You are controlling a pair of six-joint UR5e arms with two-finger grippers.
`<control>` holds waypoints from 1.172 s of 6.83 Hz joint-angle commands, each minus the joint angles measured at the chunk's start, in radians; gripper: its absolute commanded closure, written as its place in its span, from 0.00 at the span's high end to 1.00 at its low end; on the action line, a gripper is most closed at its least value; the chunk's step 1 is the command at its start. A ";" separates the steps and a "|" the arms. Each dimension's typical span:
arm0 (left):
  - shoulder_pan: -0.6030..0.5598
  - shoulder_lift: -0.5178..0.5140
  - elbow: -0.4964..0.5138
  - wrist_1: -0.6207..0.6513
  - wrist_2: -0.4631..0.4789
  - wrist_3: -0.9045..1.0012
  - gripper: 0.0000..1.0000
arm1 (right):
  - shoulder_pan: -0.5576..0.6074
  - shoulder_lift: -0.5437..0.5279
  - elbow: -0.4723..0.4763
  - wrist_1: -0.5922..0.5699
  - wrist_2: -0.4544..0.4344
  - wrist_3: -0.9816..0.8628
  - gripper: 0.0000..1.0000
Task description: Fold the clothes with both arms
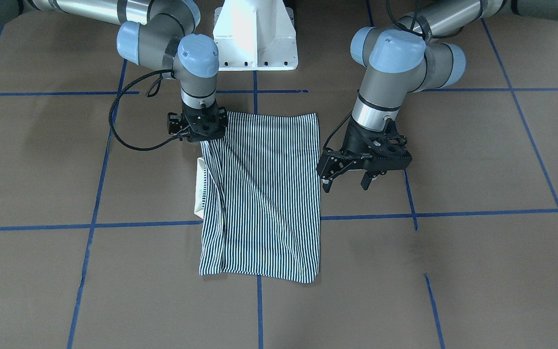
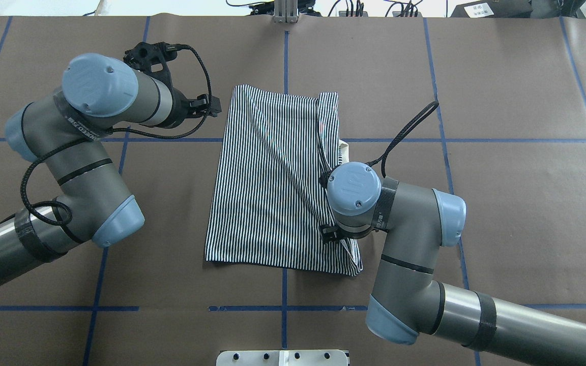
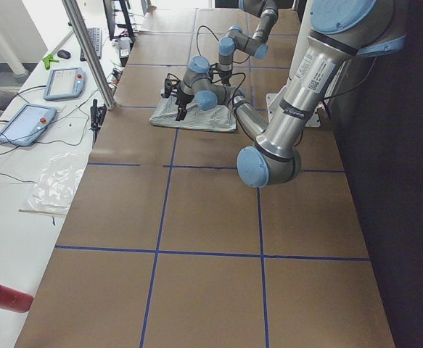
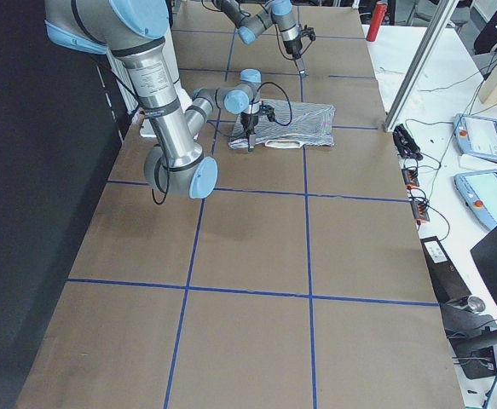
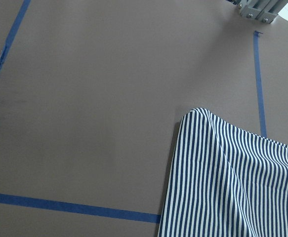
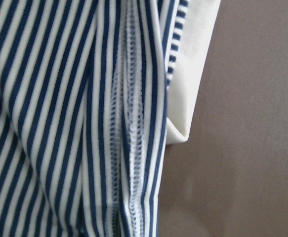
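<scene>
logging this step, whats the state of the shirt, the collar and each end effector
shirt: folded into a rectangle, lying on the table, diagonal ridge across it
collar: pokes out from under one long edge
left end effector: open, empty, just off the shirt's edge
right end effector: on the shirt's corner, fabric gathered up to it, fingers hidden, grip unclear

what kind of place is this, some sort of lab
Most likely a robotics lab or test cell: a left arm and right arm stand over a brown table gridded with blue tape, teach pendants lie on a side bench, and a striped polo shirt lies between them.
</scene>
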 commanded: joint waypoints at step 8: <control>0.003 -0.005 0.000 0.002 0.000 -0.008 1.00 | 0.083 -0.061 0.009 0.009 0.006 -0.044 1.00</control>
